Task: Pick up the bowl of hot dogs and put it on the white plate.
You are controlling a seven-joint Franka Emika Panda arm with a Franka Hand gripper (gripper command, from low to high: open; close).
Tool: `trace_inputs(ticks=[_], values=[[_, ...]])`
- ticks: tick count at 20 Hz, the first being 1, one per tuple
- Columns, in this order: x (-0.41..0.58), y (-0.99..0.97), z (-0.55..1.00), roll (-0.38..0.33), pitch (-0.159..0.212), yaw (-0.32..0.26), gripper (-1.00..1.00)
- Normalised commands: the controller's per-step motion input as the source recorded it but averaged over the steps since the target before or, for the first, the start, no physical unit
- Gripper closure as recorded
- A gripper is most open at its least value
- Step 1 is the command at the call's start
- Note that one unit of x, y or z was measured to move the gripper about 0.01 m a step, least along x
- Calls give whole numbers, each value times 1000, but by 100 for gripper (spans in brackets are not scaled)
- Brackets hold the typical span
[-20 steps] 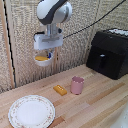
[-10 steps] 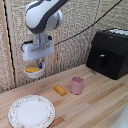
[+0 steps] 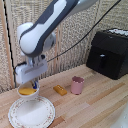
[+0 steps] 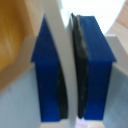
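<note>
Above the white plate (image 3: 31,112), at its 11 o'clock edge, the tool (image 3: 31,83) pinches the hot dog bowl (image 3: 28,91) by its thin rim (blue fingers (image 4: 50,80) clamped tight), holding it clear of the bench (image 3: 95,107).

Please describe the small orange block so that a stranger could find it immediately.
Start at the black appliance on the wooden table, then go to the pink cup. The orange block lies flat just on the exterior view's left of it. It alone is rectangular.

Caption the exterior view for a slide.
Claw holds the hot dog bowl by its rim above the white plate.
</note>
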Motion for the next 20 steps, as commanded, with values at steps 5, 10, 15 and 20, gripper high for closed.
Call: trace_inputs(ticks=[5, 10, 15, 20], values=[[79, 69, -552, -114, -73, 62, 100], [147, -101, -370, -100, -41, 34, 100], [21, -14, -34, -15, 1, 18, -100], [134, -143, 478, 71, 41, 30, -100]])
